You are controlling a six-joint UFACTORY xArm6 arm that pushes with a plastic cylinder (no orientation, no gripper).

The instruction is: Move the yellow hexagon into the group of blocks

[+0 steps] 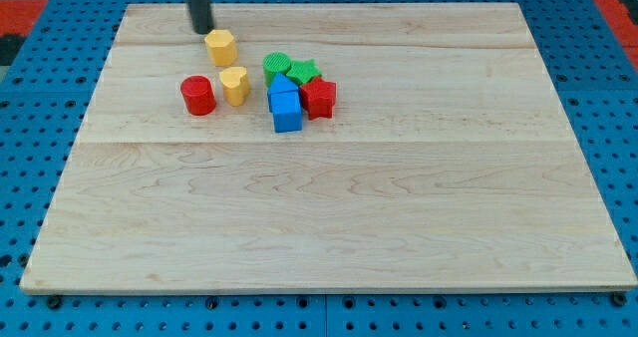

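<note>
A: Camera view. Where does my tip (203,30) sit?

B: Near the view's top, left of centre, on the wooden board (399,197). There are no jaws to read as open or closed; the rod simply ends there, holding nothing.

A: The yellow hexagon (221,47)?

B: Just below and to the right of my tip, very close; contact cannot be told from here.

A: What else lies near the tip?

B: Further below it, a second yellow block (234,85), shape unclear, just beside a red cylinder (198,95), which lies on that block's left side.

A: And the group?

B: To the lower right of my tip, well past the hexagon. A green cylinder (277,67) and a green star-like block (304,73) at its upper edge, two blue blocks (286,105) packed together beneath them, a red block (319,98) touching on the right.

A: Is the hexagon in that group?

B: No, it stands apart, up and left of it, nearer my tip than the cluster
</note>
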